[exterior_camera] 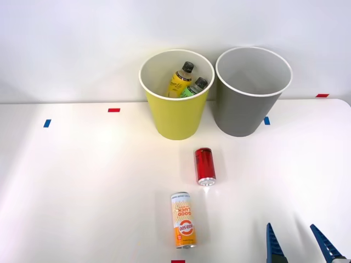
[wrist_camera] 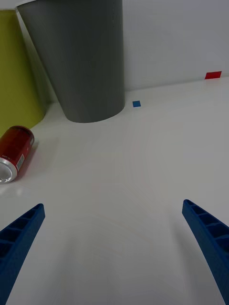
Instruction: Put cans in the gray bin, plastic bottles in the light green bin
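A: We begin with the big things. The round tapered gray plastic bin (exterior_camera: 253,90) stands at the far right of the white table (exterior_camera: 82,181), and we see nothing inside it. Just beside it on the left stands the round tapered yellow-green plastic bin (exterior_camera: 175,96). It holds the yellow-label bottle with black cap (exterior_camera: 181,81) and the green-label bottle with black cap (exterior_camera: 193,87).

B: So only the cans remain. The plain glossy red can (exterior_camera: 205,166) lies on its side near the bins. The orange-and-white can with a red round logo (exterior_camera: 184,227) lies nearer to us, a little left.

A: Our right gripper (exterior_camera: 299,244) is at the near right, its blue ribbed fingers spread wide and empty.

B: The risks, we think: a lying can may roll away if one finger touches it first. Also the two bins almost touch, so a release too far left could drop a can in the wrong bin. A low carry may knock the gray rim.
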`<act>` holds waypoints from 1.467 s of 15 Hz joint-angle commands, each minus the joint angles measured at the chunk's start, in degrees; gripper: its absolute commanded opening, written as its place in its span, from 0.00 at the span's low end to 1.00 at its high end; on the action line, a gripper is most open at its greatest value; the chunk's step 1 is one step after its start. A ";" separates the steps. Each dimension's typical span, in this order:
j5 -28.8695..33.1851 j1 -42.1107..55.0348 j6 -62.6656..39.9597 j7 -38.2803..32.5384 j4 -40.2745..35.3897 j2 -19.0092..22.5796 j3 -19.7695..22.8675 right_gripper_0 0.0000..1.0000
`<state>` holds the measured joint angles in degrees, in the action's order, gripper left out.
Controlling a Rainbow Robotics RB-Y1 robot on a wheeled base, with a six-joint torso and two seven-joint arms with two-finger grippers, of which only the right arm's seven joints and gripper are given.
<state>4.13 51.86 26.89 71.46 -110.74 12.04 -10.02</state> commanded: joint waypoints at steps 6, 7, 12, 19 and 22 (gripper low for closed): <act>0.00 0.00 0.00 0.00 0.00 0.00 0.00 1.00; 0.00 0.00 0.00 0.00 0.00 0.00 0.00 1.00; -2.55 -2.29 0.62 0.44 3.52 1.85 -0.44 1.00; -2.81 -5.19 -19.34 1.67 -8.00 17.31 -2.02 1.00; -3.69 -6.24 -37.53 0.44 -18.55 21.01 -3.16 1.00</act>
<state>1.09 46.49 0.31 72.72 -121.57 29.53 -12.17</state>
